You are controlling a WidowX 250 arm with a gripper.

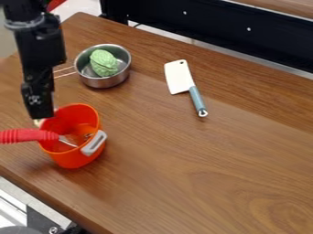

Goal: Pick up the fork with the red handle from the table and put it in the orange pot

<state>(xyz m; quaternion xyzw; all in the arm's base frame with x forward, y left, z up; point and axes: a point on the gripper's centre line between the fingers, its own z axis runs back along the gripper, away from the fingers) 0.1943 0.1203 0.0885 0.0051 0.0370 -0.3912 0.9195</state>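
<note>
The black gripper (pixel 40 109) hangs at the upper left, pointing down, with its lower end at the back left rim of an orange pot (pixel 74 157). I cannot tell whether it touches the rim. The pot has a grey handle (pixel 94 143) on its right side. A utensil with a red ribbed handle (pixel 27 135) leans over the pot's left rim, its metal end inside. Behind the pot stands a small metal saucepan (pixel 107 82) with a green, leafy-looking vegetable (pixel 104 63) in it.
A toy cleaver with a white blade (pixel 178 77) and a blue-grey handle (pixel 196 98) lies on the wooden table (pixel 202 173), right of the saucepan. The table's front left edge runs diagonally below the pot. A dark frame (pixel 214 27) stands behind the table.
</note>
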